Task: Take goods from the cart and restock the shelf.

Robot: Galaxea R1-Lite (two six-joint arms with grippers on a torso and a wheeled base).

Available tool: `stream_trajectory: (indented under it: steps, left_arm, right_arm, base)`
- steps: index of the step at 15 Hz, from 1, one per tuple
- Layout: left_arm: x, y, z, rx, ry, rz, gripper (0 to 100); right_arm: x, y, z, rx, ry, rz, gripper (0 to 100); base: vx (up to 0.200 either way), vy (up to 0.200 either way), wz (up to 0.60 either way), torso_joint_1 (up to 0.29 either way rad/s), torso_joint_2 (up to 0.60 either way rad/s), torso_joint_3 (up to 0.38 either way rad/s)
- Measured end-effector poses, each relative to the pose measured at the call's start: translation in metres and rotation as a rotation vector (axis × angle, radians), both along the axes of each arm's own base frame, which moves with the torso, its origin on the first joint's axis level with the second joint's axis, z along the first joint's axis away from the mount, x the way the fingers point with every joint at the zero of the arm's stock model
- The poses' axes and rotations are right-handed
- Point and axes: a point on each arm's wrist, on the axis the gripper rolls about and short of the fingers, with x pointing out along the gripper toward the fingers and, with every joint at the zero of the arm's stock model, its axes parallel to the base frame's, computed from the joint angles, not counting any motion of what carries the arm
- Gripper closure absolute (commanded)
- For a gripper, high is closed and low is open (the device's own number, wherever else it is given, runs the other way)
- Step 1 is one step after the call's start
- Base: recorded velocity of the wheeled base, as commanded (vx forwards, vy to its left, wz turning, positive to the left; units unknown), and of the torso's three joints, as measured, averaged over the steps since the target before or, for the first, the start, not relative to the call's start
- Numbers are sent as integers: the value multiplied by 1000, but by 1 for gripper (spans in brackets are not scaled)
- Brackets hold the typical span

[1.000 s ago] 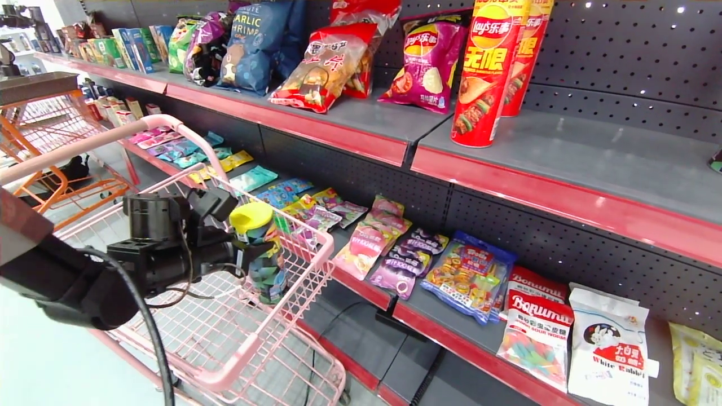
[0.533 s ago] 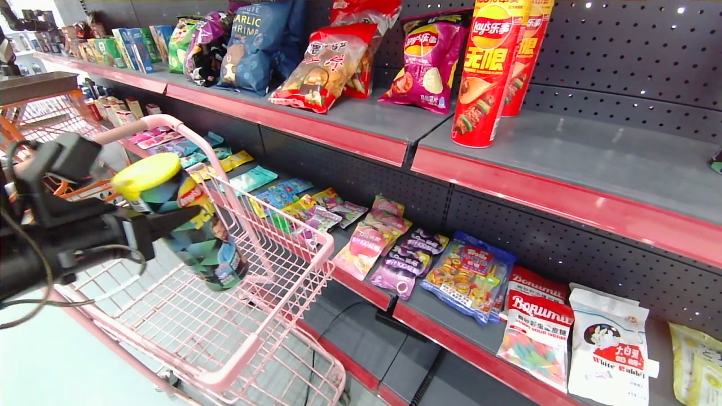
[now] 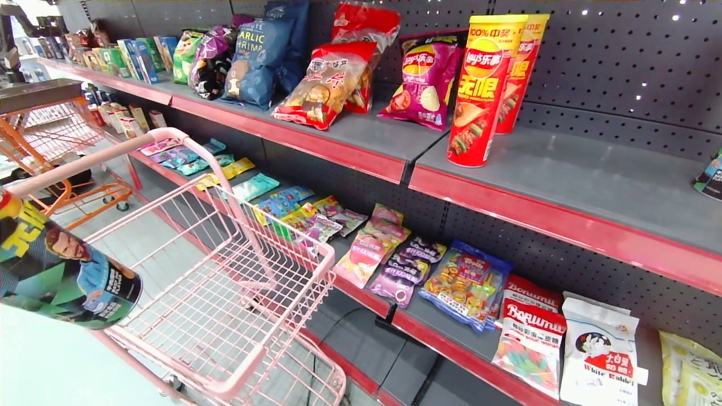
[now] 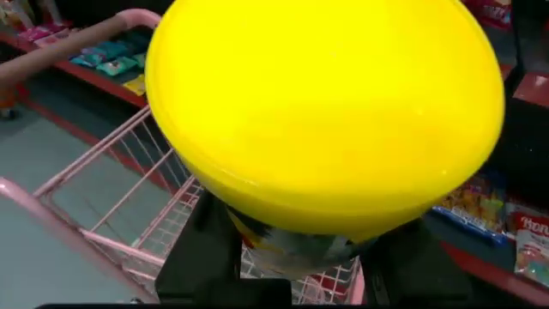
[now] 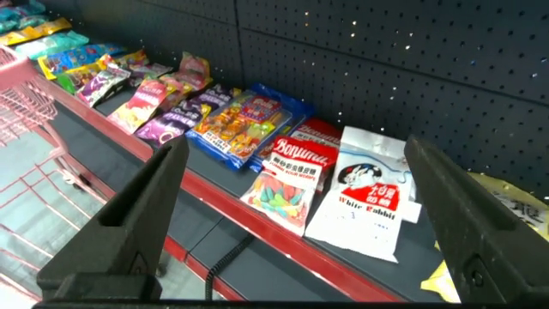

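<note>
The left hand [image 4: 300, 262] is closed around a chip can [image 3: 62, 276], with one dark finger [image 4: 202, 257] pressed to each side of its body. The head view shows the can's printed side at the far left. The can is tilted, with its base end towards the pink cart [image 3: 265, 361] and its outline overlapping the cart's near rim. The left wrist view looks down on the can's yellow lid [image 4: 326, 112] from close above, with the cart's wire basket [image 4: 60, 225] below and behind it.

The right hand [image 5: 296, 232] is spread wide and holds nothing. It hangs in front of the lower shelf [image 5: 249, 215]. Past its two fingers [image 5: 129, 232] the right wrist view shows flat candy bags [image 5: 240, 124] and a white bag [image 5: 364, 193] lying on that shelf, and a corner of the cart [image 5: 26, 86] at the side.

The head view adds the upper shelf [image 3: 592, 175], where two tall red chip cans [image 3: 479, 96] stand upright beside bare grey board, and snack bags lean further along to the left.
</note>
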Motion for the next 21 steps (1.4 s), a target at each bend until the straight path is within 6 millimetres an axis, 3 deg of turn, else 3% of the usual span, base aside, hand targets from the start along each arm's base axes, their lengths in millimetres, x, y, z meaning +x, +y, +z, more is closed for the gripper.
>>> stream_trajectory:
  steps: [5, 12, 21]
  left_arm:
    - [-21, -2, -9, 2, -2, -22, 100]
    - [-29, -3, -11, 27, -19, -31, 100]
    - [-50, -5, -27, 110, 43, -92, 100]
  right_arm:
    - [0, 0, 0, 0, 0, 0, 0]
    - [0, 0, 0, 0, 0, -1, 0]
    - [0, 0, 0, 6, -2, -1, 0]
  base:
    - [0, 0, 0, 186, -528, -346]
    - [0, 0, 0, 221, -564, -342]
    - [0, 0, -600, 58, -124, -76]
